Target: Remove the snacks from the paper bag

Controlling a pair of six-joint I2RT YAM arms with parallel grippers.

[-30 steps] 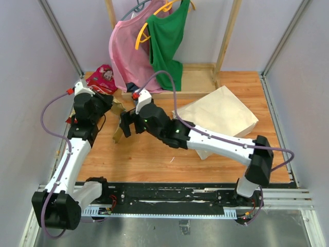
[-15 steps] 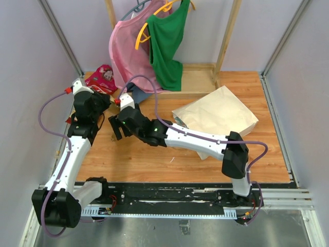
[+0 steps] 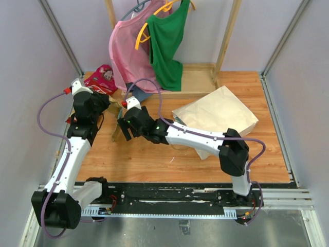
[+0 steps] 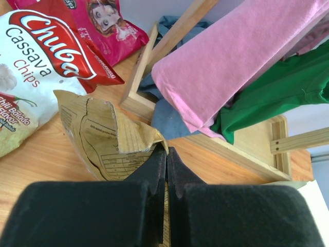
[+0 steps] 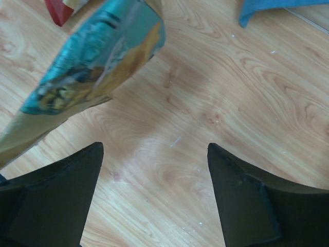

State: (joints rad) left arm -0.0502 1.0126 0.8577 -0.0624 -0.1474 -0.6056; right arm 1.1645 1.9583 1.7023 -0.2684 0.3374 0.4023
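My left gripper (image 4: 166,152) is shut, its tips pinching the crumpled edge of a snack packet (image 4: 110,139) with a tan printed back. The same packet shows its teal front (image 5: 97,56) in the right wrist view, hanging above the wood floor. My right gripper (image 5: 154,146) is open over bare wood, the packet just up and left of its left finger. From above, the right gripper (image 3: 125,128) sits beside the packet (image 3: 116,135), close to the left gripper (image 3: 105,105). More snacks lie far left: a Chuba packet (image 4: 31,67) and a pink one (image 4: 110,23). The paper bag (image 3: 221,116) lies flat to the right.
A wooden rack frame (image 3: 198,69) stands at the back with a pink garment (image 3: 128,51) and a green garment (image 3: 167,41) on hangers. Blue cloth (image 4: 169,118) lies at its base. Grey walls close in both sides.
My right arm has lowered its gripper beside the hanging packet, and its jaws have narrowed a little. The left arm has barely moved.
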